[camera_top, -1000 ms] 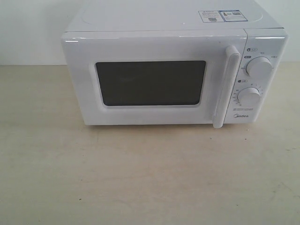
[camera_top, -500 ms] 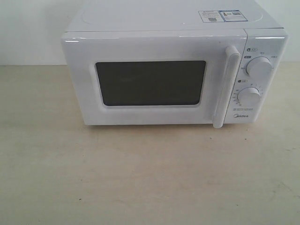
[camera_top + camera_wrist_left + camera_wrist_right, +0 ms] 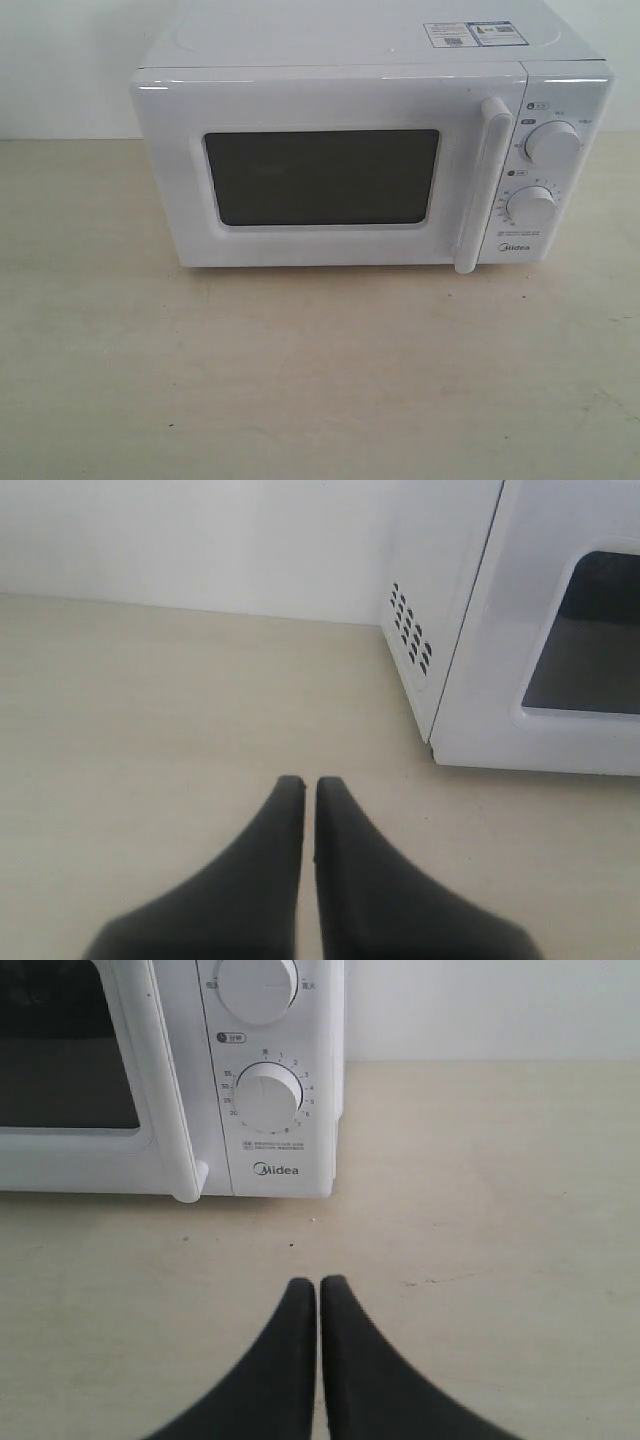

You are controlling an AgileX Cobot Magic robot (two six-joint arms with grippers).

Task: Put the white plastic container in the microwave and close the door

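Note:
The white microwave [image 3: 372, 150] stands at the back of the pale table, its door [image 3: 320, 170] closed, with a dark window and a vertical bar handle [image 3: 482, 185]. Two round knobs [image 3: 551, 143] sit on its right panel. The white plastic container shows in no view. My left gripper [image 3: 309, 782] is shut and empty, over bare table in front of the microwave's [image 3: 520, 630] left corner. My right gripper [image 3: 318, 1283] is shut and empty, over the table in front of the Midea control panel [image 3: 268, 1090]. Neither gripper appears in the exterior view.
A white wall [image 3: 60, 60] runs behind the table. The wooden tabletop [image 3: 300, 380] stretches in front of the microwave and to both of its sides. Vent holes [image 3: 411, 640] mark the microwave's left side.

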